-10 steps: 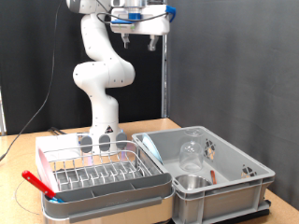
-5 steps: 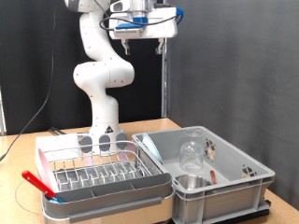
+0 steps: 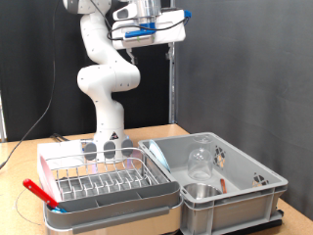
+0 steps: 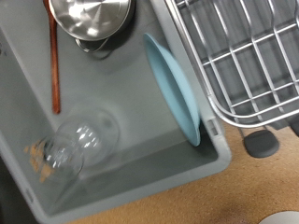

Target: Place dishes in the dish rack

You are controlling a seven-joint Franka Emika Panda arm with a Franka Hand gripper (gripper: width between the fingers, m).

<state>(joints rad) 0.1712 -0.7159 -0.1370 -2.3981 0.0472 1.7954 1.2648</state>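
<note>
The grey tub (image 3: 256, 196) stands at the exterior view's right. In it are a clear glass (image 3: 201, 157), a shiny metal cup (image 3: 199, 191) and a thin brown wooden utensil (image 3: 222, 182). The wrist view shows the glass (image 4: 79, 140), the metal cup (image 4: 91, 17), the utensil (image 4: 52, 61) and a light blue plate (image 4: 177, 89) leaning on the tub wall (image 4: 140, 173). The wire dish rack (image 3: 103, 181) sits in its white tray to the tub's left; it also shows in the wrist view (image 4: 243, 65). My gripper (image 3: 147, 34) hangs tilted, high above the tub, open and empty.
A red-handled utensil leans at the rack tray's left front corner. Three dark grey round pieces (image 3: 103, 149) stand at the tray's far edge by the robot base. A black curtain closes the back. The wooden table (image 3: 20, 171) ends at the left.
The hand has tilted and turned at the top of the exterior view, staying high above the tub. Nothing on the table has moved.
</note>
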